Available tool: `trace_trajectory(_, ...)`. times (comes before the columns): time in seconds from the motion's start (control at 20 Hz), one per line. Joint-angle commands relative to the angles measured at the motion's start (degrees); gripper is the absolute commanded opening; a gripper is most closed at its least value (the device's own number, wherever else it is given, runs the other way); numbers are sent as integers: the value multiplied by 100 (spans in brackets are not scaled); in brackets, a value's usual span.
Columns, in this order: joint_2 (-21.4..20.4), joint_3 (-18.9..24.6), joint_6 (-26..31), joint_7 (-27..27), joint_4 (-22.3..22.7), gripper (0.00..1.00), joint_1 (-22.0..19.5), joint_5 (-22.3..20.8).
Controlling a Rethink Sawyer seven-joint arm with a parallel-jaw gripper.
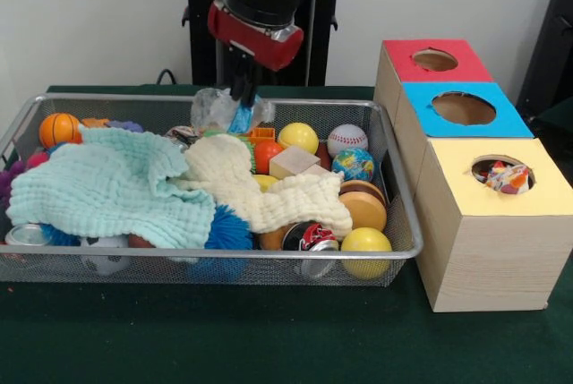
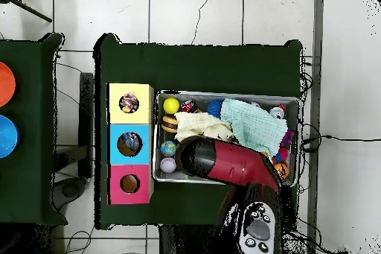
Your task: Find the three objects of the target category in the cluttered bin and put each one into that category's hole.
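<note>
The wire mesh bin (image 1: 107, 98) sits on the green table and is full of clutter; it also shows in the overhead view (image 2: 223, 93). One printed cloth ball (image 1: 508, 178) lies inside the round hole (image 1: 479, 166) of the yellow-topped box (image 1: 537, 192), and shows there from above (image 2: 129, 103). I see no printed cloth ball in the bin; the towels hide much of it. My gripper (image 1: 243, 98) hangs over the bin's far side, right at a crumpled clear plastic bottle (image 1: 213, 108). In the overhead view the arm (image 2: 231, 163) hides the gripper.
A mint towel (image 1: 107, 187) and a cream towel (image 1: 269, 192) cover the bin's middle. Around them lie yellow balls (image 1: 365, 241), a baseball (image 1: 347, 140), a globe ball (image 1: 353, 165), an orange ball (image 1: 59, 129), a blue spiky ball (image 1: 228, 227) and a can (image 1: 309, 239). Blue-topped (image 1: 510, 120) and red-topped (image 1: 474, 66) boxes stand behind the yellow one.
</note>
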Motion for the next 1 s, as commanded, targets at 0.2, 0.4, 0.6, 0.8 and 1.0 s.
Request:
trace_trajectory(0.2,-263,1095,117,412,397,0,35,305)
trace_trajectory(0.4,-241,989,141,788,450,0,299,361)
trace_trajectory(0.6,-281,885,313,1255,489,0,672,582)
trace_trajectory(0.8,-315,701,543,1496,486,0,1008,783)
trace_trajectory(1.0,-411,381,869,1770,437,0,1464,928)
